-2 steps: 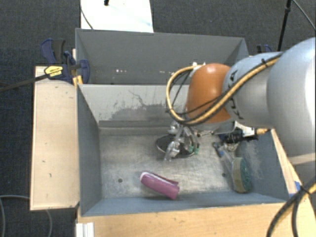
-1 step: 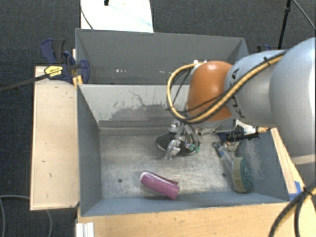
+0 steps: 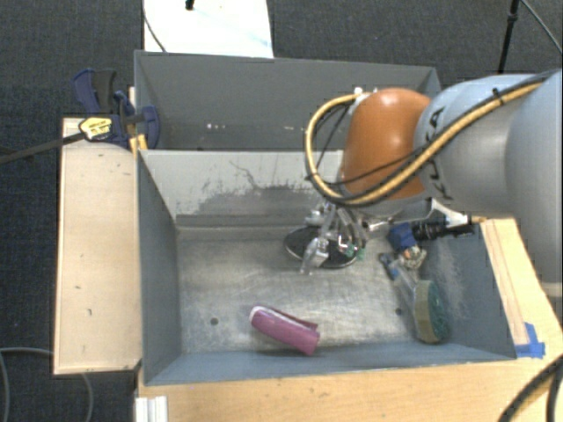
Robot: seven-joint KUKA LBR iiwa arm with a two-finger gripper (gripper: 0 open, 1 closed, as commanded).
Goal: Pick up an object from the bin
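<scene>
My gripper [image 3: 327, 251] hangs low over the middle of the bin, under the orange wrist cover. Its metal fingers [image 3: 314, 253] reach down onto a dark, flat, roundish thing [image 3: 299, 243] lying on the floor near the back wall. Something small and green [image 3: 353, 253] shows at the fingers' right side. Whether anything is between the fingers I cannot make out. A pink, rounded oblong thing [image 3: 284, 330] lies near the front wall, well apart from the gripper.
At the bin's right side lie a blue-and-brown small thing [image 3: 405, 246] and a long green-grey brush-like thing [image 3: 427, 310]. The arm comes in from the right and hides the back right corner. Bare floor spreads over the left half.
</scene>
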